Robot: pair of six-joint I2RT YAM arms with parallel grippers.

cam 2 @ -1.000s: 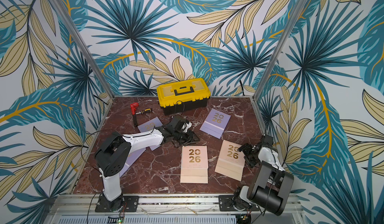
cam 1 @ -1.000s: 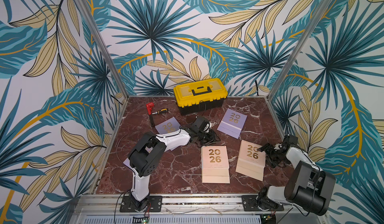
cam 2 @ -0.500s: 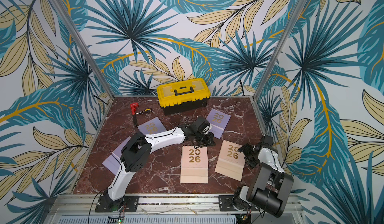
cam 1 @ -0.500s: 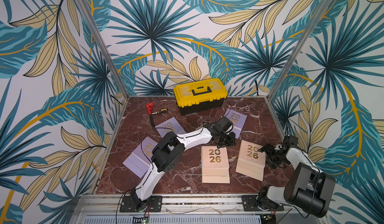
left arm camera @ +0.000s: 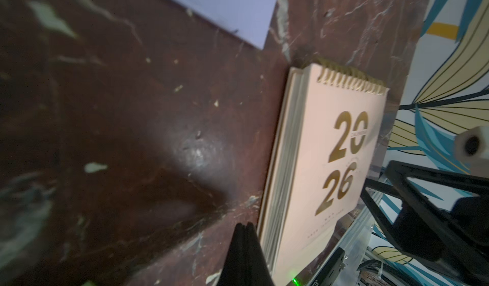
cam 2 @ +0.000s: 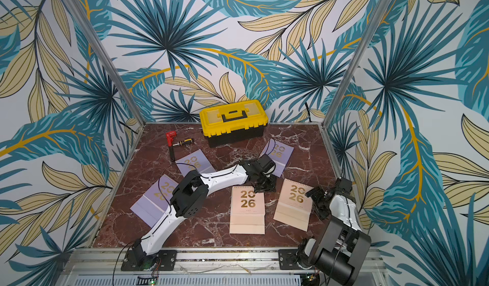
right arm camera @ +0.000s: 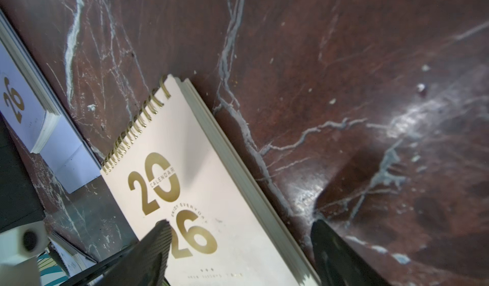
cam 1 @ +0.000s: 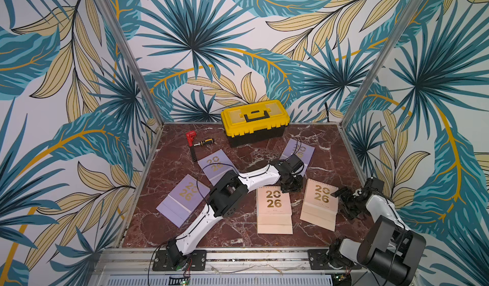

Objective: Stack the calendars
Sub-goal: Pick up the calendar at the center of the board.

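Note:
Two peach calendars lie at the front in both top views, one in the middle (cam 1: 274,208) (cam 2: 247,208) and one to its right (cam 1: 320,202) (cam 2: 292,205). Three lavender calendars (cam 1: 185,200) (cam 1: 215,165) (cam 1: 299,152) lie further left and back. My left gripper (cam 1: 291,186) (left arm camera: 246,225) is shut and empty, low on the table beside the left edge of the right peach calendar (left arm camera: 330,165). My right gripper (cam 1: 344,200) (right arm camera: 239,223) is open at that calendar's (right arm camera: 201,192) right edge, with one finger over the cover and the other over the table.
A yellow-and-black toolbox (cam 1: 255,121) stands at the back wall. A red tool (cam 1: 190,136) and a screwdriver (cam 1: 203,142) lie at the back left. Aluminium posts and patterned walls close in the marble table (cam 1: 238,231). The left arm (cam 1: 254,178) stretches across the middle.
My left arm has swung right, from behind the middle peach calendar to the gap between the peach calendars, and its jaws have shut. The right arm has hardly moved.

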